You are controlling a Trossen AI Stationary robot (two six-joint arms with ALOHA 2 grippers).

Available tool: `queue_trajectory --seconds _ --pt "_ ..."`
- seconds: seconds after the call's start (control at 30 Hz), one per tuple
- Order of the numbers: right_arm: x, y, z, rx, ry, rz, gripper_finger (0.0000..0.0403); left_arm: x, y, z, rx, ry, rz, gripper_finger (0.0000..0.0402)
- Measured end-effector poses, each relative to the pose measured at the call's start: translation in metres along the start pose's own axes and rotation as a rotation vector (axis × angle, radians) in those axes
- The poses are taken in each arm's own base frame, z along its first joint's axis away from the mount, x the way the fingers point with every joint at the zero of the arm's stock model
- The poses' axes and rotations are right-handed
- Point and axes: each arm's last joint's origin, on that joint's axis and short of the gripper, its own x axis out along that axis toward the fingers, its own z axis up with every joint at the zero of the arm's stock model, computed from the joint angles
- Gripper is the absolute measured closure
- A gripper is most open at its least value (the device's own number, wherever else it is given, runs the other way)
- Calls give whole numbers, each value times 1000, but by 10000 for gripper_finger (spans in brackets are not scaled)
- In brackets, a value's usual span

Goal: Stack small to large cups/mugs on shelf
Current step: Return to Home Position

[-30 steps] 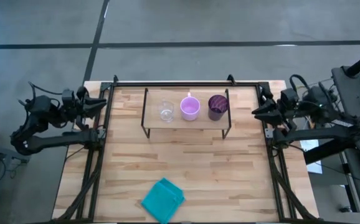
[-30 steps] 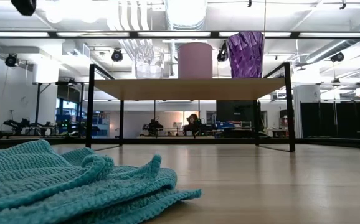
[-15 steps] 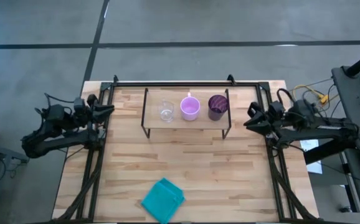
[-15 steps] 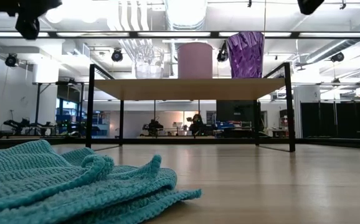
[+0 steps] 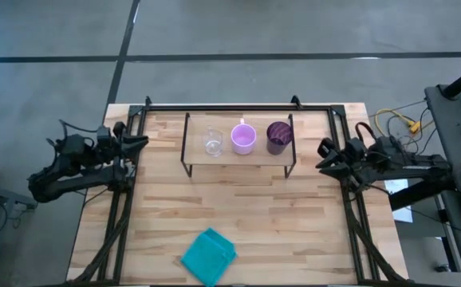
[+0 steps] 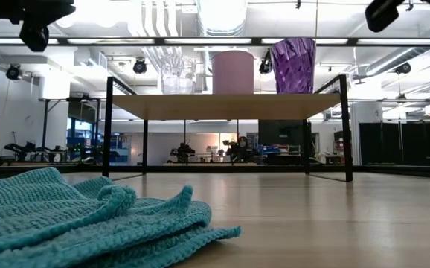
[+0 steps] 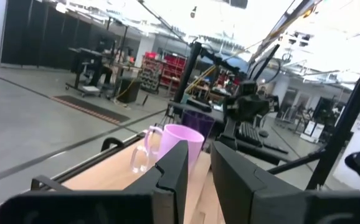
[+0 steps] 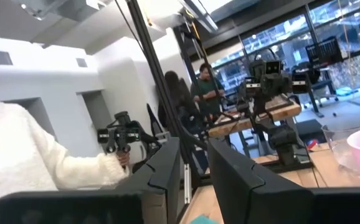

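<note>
Three cups stand in a row on the low wood shelf (image 5: 238,155). They are the clear glass cup (image 5: 213,142), the pink-lilac mug (image 5: 243,139) and the dark purple tumbler (image 5: 278,136). The low view shows their bases on the shelf's plank (image 6: 226,106): glass cup (image 6: 178,74), mug (image 6: 233,72), tumbler (image 6: 293,65). My left gripper (image 5: 139,141) hovers at the table's left edge, away from the shelf, fingers close together. My right gripper (image 5: 321,155) hovers at the right edge, the same. Neither holds anything. The left wrist view shows the mug (image 7: 181,144) past its fingers.
A crumpled teal cloth (image 5: 209,255) lies near the table's near edge, filling the low view's foreground (image 6: 88,223). A black outer frame (image 5: 238,106) runs round the table. Bare wood lies between shelf and cloth. A person's white sleeve (image 8: 37,162) shows beyond the table.
Both arms have shifted a little at the table's sides. The left gripper moved toward the near edge and slightly inward, and the right gripper moved toward the near edge. Both now show at the low view's top corners. The cups and cloth have stayed still.
</note>
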Motion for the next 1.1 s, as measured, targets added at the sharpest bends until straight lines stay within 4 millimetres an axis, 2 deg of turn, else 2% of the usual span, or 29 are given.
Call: queue_trajectory --seconds 0.23,0.6,1.1 --pt "-15 -2 -15 13 -55 27 332 2 0 -1 -4 9 3 345" --pt "-27 -9 -40 41 -34 51 321 0 0 0 -7 1 1 345" --pt "-26 -18 -59 24 13 29 328 0 2 -6 35 54 19 345"
